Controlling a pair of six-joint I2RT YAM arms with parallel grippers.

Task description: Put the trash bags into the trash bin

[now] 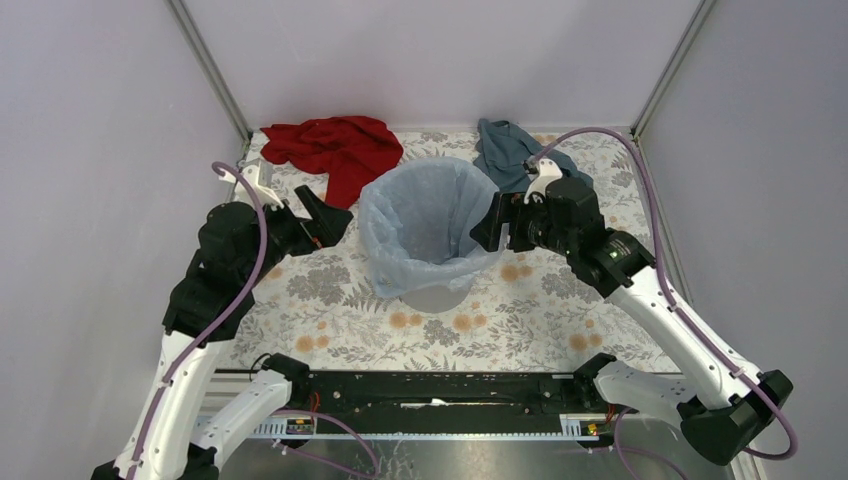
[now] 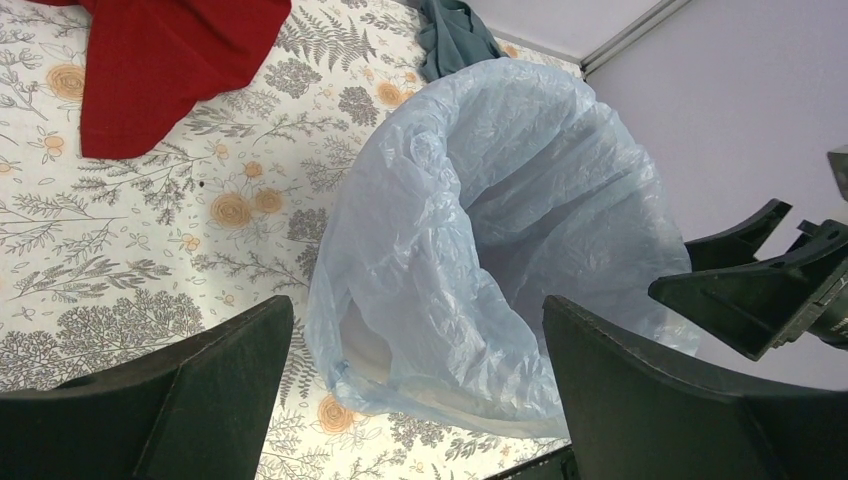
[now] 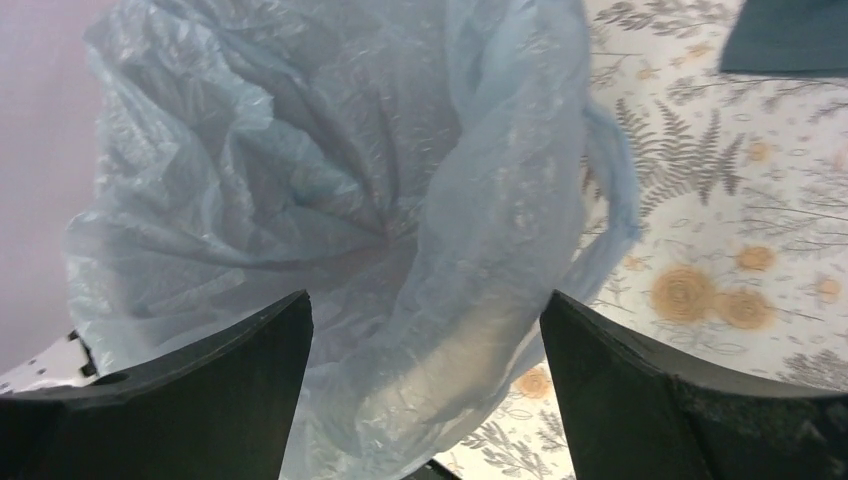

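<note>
Veiling most of the trash bin (image 1: 437,297) — trash bag (image 1: 425,225) over its rim, left fingers (image 2: 180,400) and right fingers (image 3: 650,400) spread.

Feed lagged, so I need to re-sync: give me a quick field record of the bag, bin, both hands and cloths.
trash bag: lining the trash bin, edge folded over the rim
trash bin: upright, between the hands
left hand: open, left of bin, apart from it
right hand: open, at bin's right rim; contact unclear
red cloth: far left
teal cloth: far right, behind right hand
</note>
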